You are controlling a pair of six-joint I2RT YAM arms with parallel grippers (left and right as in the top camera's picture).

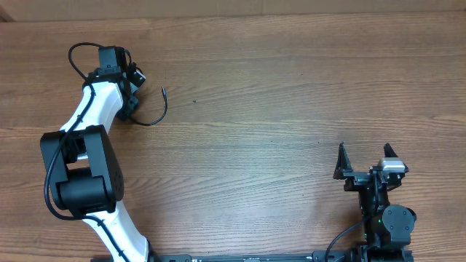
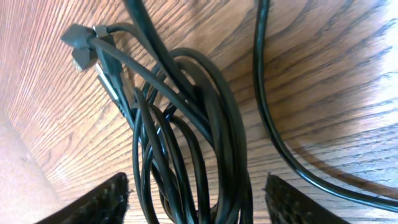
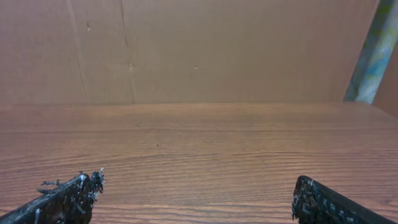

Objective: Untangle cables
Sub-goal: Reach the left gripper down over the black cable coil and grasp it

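A wood-grain table [image 1: 291, 109] is filling nearly the whole overhead view, its grain running left to right and its surface showing a few small dark specks. Beyond its far edge a flat brown panel [image 3: 199, 50] is standing upright as a backdrop, marked with faint creases and spots, and a bluish-green strip [image 3: 373, 56] is slanting down beside it at the right.

The left arm [image 1: 91, 116], white with black joints, is reaching from the near edge up toward the far left corner of the table. The right arm [image 1: 389, 218] is sitting low at the near right, well apart from it.

The left gripper [image 2: 196, 193] is hanging over the cables [image 2: 186, 143], its two dark fingers spread and standing either side of the bundle; on the right side bare wood is showing between finger and bundle, so it is straddling rather than pinching. The right gripper [image 1: 365, 151] is holding its jaws wide apart above bare wood, with nothing between them.

The cables are lying on the table at the far left, black cords coiled in long overlapping loops. One loose cord [image 1: 154, 116] is curving away to the right of the bundle and ending in a small tip. At the far end of the bundle a metal-tipped plug [image 2: 107, 78] is resting on the wood.
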